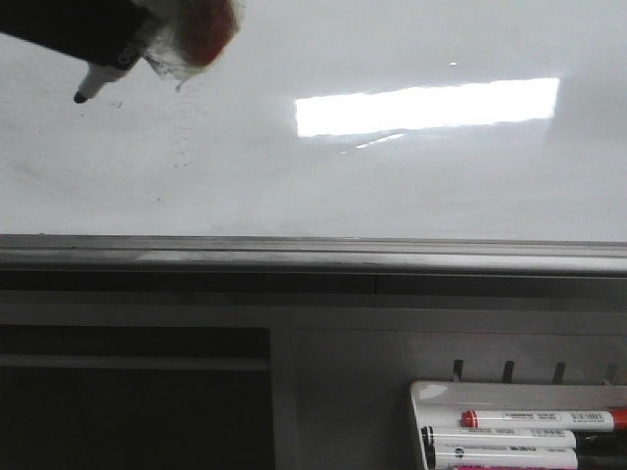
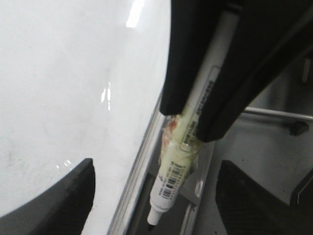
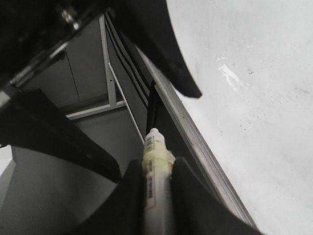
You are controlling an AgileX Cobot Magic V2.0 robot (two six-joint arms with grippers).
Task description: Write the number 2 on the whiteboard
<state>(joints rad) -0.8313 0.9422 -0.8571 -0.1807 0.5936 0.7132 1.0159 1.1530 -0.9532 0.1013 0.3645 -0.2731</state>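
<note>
The whiteboard (image 1: 294,176) is glossy white with faint specks and a bright light reflection. No drawn number 2 shows on it. My right gripper (image 3: 156,181) is shut on a white marker (image 3: 155,152) wrapped with yellowish tape. In the front view this gripper (image 1: 137,44) is at the top left, and the marker's black tip (image 1: 80,96) is over the board's upper left; I cannot tell whether it touches. My left gripper (image 2: 156,166) is open, its fingers (image 2: 73,196) wide apart on either side of the marker (image 2: 171,181), which the right gripper's fingers (image 2: 195,98) hold.
A grey metal rail (image 1: 313,253) runs along the board's near edge. Below it at the right, a small white tray (image 1: 431,392) holds several markers, one with a red cap (image 1: 539,419). A dark recess (image 1: 137,401) lies below at the left.
</note>
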